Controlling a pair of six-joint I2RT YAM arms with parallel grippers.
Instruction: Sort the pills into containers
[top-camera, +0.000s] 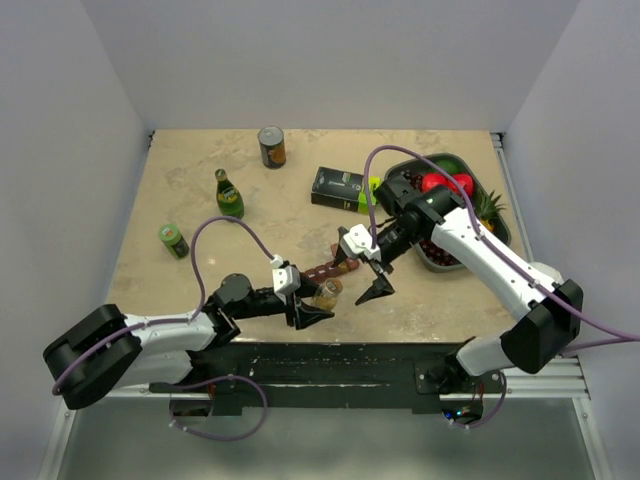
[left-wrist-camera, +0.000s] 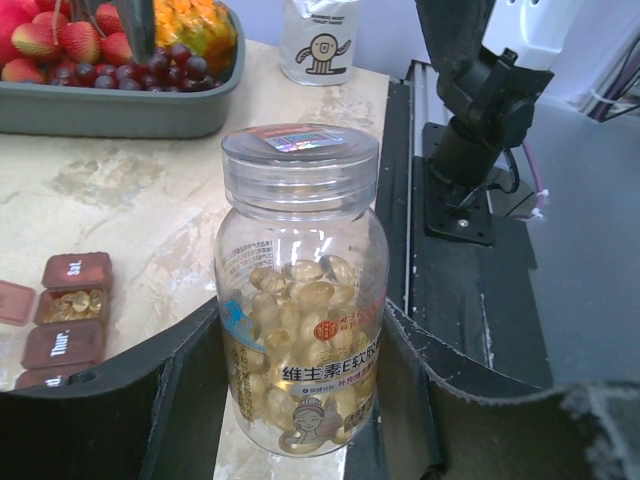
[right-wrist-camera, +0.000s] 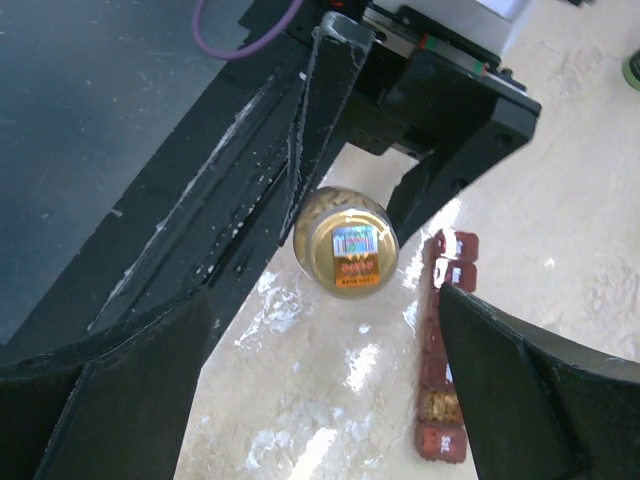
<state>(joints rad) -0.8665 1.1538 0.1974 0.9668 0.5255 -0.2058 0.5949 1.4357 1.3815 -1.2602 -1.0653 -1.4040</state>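
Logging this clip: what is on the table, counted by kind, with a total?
green bottles: 2
pill bottle: 1
can: 1
black-and-green box: 1
grey fruit tray: 1
dark red pill strip: 1
white printed container: 1
Total: 8

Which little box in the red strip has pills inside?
The open compartment between the lids marked Sat. and Thur.: golden capsules show inside it, while those two neighbours are shut.
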